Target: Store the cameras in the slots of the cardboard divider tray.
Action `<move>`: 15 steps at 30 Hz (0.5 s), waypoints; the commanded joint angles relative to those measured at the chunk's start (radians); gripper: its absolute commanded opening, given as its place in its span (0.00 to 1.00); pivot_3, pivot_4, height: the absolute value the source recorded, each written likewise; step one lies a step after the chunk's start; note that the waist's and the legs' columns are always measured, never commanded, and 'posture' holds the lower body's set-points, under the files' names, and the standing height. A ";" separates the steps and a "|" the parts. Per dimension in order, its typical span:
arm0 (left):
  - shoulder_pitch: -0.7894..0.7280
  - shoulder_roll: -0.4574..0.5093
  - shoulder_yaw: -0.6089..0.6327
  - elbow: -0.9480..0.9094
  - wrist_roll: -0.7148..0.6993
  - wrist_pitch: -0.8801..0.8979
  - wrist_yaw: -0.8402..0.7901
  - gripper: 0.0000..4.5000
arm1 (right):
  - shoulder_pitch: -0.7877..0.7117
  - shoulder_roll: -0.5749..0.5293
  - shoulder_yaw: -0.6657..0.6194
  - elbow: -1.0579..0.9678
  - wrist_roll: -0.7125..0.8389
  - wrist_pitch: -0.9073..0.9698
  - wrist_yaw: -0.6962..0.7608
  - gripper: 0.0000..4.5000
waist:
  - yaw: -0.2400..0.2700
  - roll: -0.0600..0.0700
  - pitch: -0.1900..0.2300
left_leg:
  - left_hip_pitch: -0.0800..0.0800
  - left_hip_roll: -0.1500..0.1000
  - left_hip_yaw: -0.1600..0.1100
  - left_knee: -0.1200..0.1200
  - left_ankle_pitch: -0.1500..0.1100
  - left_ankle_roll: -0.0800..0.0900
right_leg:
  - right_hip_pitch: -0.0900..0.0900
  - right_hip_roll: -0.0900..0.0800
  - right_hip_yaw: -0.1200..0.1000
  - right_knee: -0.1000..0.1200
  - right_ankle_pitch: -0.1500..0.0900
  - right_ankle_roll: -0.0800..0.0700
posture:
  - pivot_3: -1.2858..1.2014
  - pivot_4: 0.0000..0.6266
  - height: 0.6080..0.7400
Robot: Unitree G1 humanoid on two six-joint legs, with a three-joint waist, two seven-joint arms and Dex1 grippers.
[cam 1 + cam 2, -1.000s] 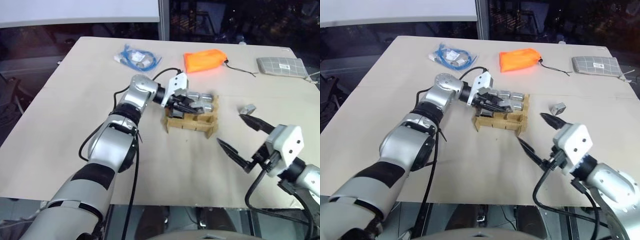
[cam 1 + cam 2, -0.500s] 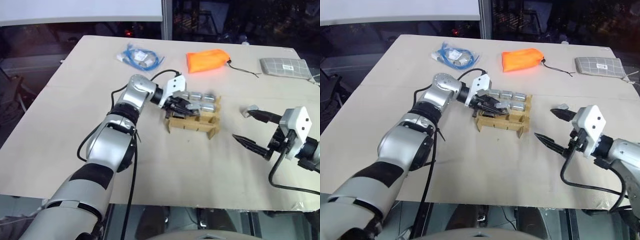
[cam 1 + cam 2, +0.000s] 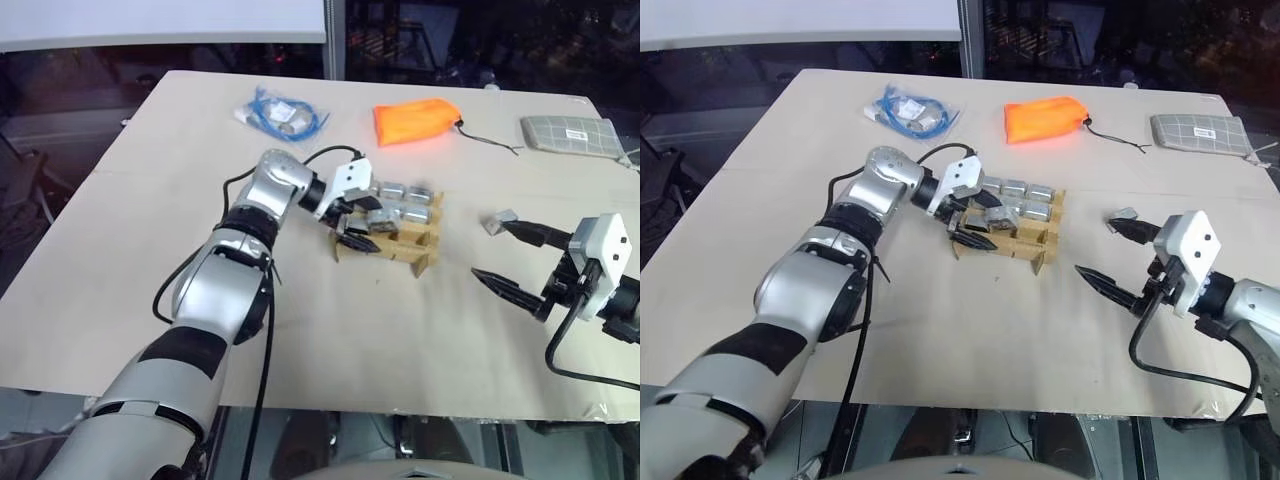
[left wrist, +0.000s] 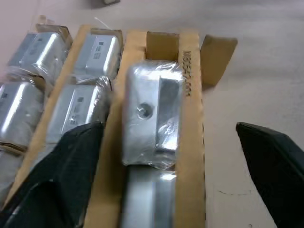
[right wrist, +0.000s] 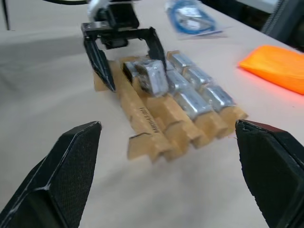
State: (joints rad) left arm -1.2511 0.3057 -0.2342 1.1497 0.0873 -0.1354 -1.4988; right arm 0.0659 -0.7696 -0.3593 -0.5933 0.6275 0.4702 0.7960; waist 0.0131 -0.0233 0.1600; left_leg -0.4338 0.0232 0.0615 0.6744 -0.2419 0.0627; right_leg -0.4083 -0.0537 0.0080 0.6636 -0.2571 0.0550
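Left claw spread over tray, camera resting loose in slot. Right claw spread near stray camera, likely next pick.

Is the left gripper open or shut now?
Open. The left gripper has its fingers spread either side of a camera resting in the cardboard tray.

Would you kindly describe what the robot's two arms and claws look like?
Both arms are glossy silver with black segments and loose black cables. Each wrist carries a white block. The left claw and right claw each have two tapered, pointed black fingers.
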 commanded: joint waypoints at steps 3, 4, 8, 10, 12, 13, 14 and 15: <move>-0.013 0.010 0.032 -0.058 -0.025 -0.009 0.011 0.98 | 0.004 0.014 -0.017 -0.030 -0.003 -0.017 -0.033 1.00 | 0.000 0.000 0.000 | 0.000 0.000 0.000 0.000 0.000 0.000 | 0.000 0.000 0.000 0.000 0.000 0.000 | 0.52 0.24 1.00; -0.010 0.008 0.030 -0.062 -0.022 -0.020 0.024 0.98 | 0.003 0.015 -0.014 -0.028 -0.006 -0.018 -0.035 1.00 | 0.000 0.000 0.000 | 0.000 0.000 0.000 0.000 0.000 0.000 | 0.000 0.000 0.000 0.000 0.000 0.000 | 0.52 0.24 1.00; 0.002 0.001 0.028 -0.079 -0.025 -0.026 0.036 0.98 | 0.001 0.014 -0.013 -0.025 -0.013 -0.019 -0.039 1.00 | 0.000 0.000 0.000 | 0.000 0.000 0.000 0.000 0.000 0.000 | 0.000 0.000 0.000 0.000 0.000 0.000 | 0.52 0.24 1.00; 0.003 -0.001 0.031 -0.083 -0.029 -0.020 0.039 0.98 | 0.001 0.014 -0.013 -0.024 -0.016 -0.020 -0.041 1.00 | 0.000 0.000 0.000 | 0.000 0.000 0.000 0.000 0.000 0.000 | 0.000 0.000 0.000 0.000 0.000 0.000 | 0.52 0.24 1.00; 0.005 0.001 0.022 -0.086 -0.024 -0.017 0.026 0.80 | 0.003 0.010 -0.016 -0.023 -0.019 -0.019 -0.040 1.00 | 0.000 0.000 0.000 | 0.000 0.000 0.000 0.000 0.000 0.000 | 0.000 0.000 0.000 0.000 0.000 0.000 | 0.52 0.24 1.00; 0.006 0.001 0.019 -0.084 -0.020 -0.019 0.027 0.72 | 0.005 0.010 -0.018 -0.024 -0.020 -0.018 -0.042 1.00 | 0.000 0.000 0.000 | 0.000 0.000 0.000 0.000 0.000 0.000 | 0.000 0.000 0.000 0.000 0.000 0.000 | 0.52 0.24 1.00; 0.005 0.001 0.016 -0.083 -0.017 -0.021 0.023 0.60 | 0.009 0.009 -0.021 -0.026 -0.022 -0.017 -0.042 1.00 | 0.000 0.000 0.000 | 0.000 0.000 0.000 0.000 0.000 0.000 | 0.000 0.000 0.000 0.000 0.000 0.000 | 0.52 0.24 1.00; 0.004 0.000 0.016 -0.081 -0.016 -0.023 0.024 0.48 | 0.013 0.010 -0.023 -0.028 -0.023 -0.016 -0.042 1.00 | 0.000 0.000 0.000 | 0.000 0.000 0.000 0.000 0.000 0.000 | 0.000 0.000 0.000 0.000 0.000 0.000 | 0.52 0.24 1.00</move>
State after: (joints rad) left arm -1.2373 0.3034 -0.2238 1.1074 0.0758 -0.1502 -1.4704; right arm 0.0740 -0.7553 -0.3589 -0.5928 0.6006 0.4689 0.7569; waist 0.0135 -0.0233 0.1600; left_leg -0.4339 0.0229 0.0617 0.6745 -0.2419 0.0627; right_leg -0.4083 -0.0537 0.0083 0.6636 -0.2570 0.0552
